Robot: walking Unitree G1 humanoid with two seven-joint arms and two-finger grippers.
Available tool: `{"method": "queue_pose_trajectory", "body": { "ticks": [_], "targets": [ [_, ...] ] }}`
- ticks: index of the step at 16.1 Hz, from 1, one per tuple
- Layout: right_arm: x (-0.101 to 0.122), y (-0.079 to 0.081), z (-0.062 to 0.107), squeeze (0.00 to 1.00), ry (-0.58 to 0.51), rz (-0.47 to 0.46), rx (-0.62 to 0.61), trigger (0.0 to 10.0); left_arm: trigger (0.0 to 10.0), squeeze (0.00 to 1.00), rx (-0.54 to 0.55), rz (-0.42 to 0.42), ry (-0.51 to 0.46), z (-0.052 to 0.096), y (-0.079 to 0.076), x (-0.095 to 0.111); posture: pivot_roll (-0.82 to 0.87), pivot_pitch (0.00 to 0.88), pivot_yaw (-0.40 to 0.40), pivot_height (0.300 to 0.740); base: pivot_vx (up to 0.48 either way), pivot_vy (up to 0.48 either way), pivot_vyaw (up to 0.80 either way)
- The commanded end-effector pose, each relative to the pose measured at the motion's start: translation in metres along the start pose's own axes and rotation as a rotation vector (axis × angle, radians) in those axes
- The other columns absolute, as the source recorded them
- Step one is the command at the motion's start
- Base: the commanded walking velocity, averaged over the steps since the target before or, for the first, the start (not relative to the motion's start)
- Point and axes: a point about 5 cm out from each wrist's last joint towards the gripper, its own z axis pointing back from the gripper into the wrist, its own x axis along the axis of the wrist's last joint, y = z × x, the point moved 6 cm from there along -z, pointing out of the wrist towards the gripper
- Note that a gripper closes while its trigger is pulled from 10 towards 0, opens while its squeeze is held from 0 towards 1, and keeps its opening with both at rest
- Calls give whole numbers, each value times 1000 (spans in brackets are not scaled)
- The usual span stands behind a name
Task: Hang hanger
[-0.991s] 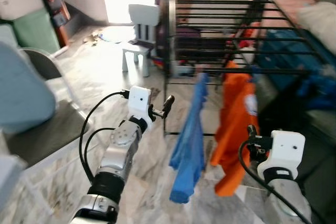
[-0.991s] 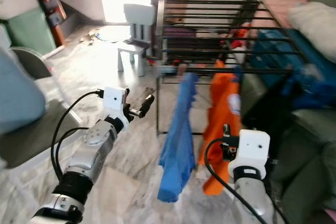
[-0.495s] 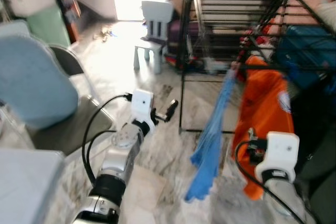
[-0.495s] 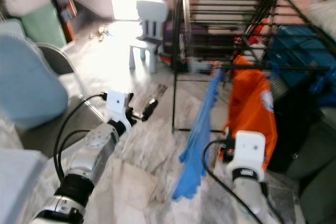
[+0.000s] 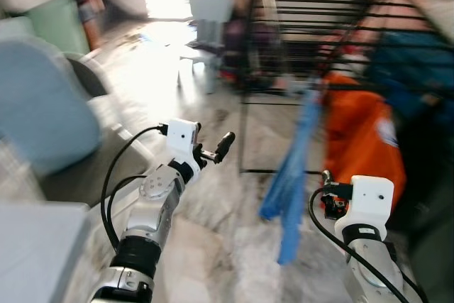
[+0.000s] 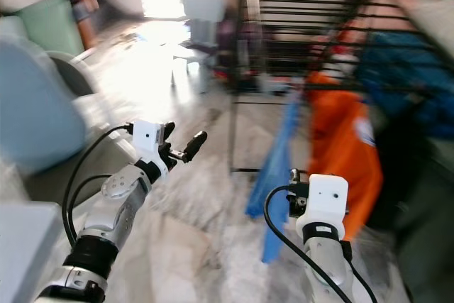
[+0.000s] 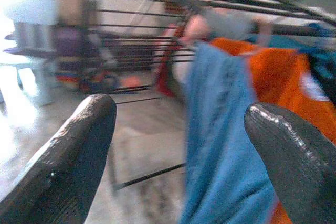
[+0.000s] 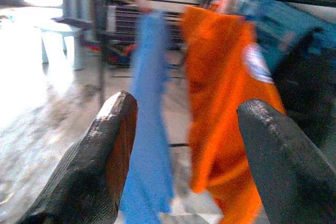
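Observation:
A black wire drying rack (image 5: 319,5) stands ahead on the right. From its front rail hang a blue garment (image 5: 294,175) and an orange garment (image 5: 362,136); the blur hides any hanger on them. My left gripper (image 5: 216,148) is raised over the floor, left of the rack, open and empty. In the left wrist view its fingers (image 7: 63,150) frame the blue garment (image 7: 220,145). My right gripper (image 5: 328,193) is low, near the foot of the orange garment, open and empty. Its wrist view looks at both garments (image 8: 215,93).
A small white child's chair (image 5: 206,12) stands on the marble floor (image 5: 234,246) left of the rack. A blue-grey chair (image 5: 42,111) is at my left, a grey surface (image 5: 35,246) at lower left. Dark blue and pale bedding (image 5: 418,62) lies behind the rack on the right.
The whole picture has shifted and blurred, so the camera is moving. Both arms keep about the same pose, open and empty. The blue garment hangs at a slant.

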Motion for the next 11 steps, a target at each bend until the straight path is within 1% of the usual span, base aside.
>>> {"method": "queue_pose_trajectory", "body": {
  "ticks": [1, 5, 8, 11],
  "targets": [
    [6, -5, -1, 0, -15, -6, -18, 10000, 10000, 0, -21, -6, -9, -2, -5, 5, -47, 0, -18, 740, 292, 0, 0],
    [7, 0, -1, 0, -18, 6, 17, 10000, 10000, 0, -22, 4, -6, -3, -7, 5, -47, 0, -23, 740, 274, 0, 0],
    [4, 4, -1, 0, -7, 12, 34, 10000, 10000, 0, -24, 8, -5, -3, -8, 4, -49, 0, -21, 740, 380, 0, 0],
    [4, 4, -1, 0, -7, -7, 30, 10000, 10000, 0, -27, 7, 5, -2, -10, 1, -49, 0, -22, 740, 386, 0, 0]
  ]
}}
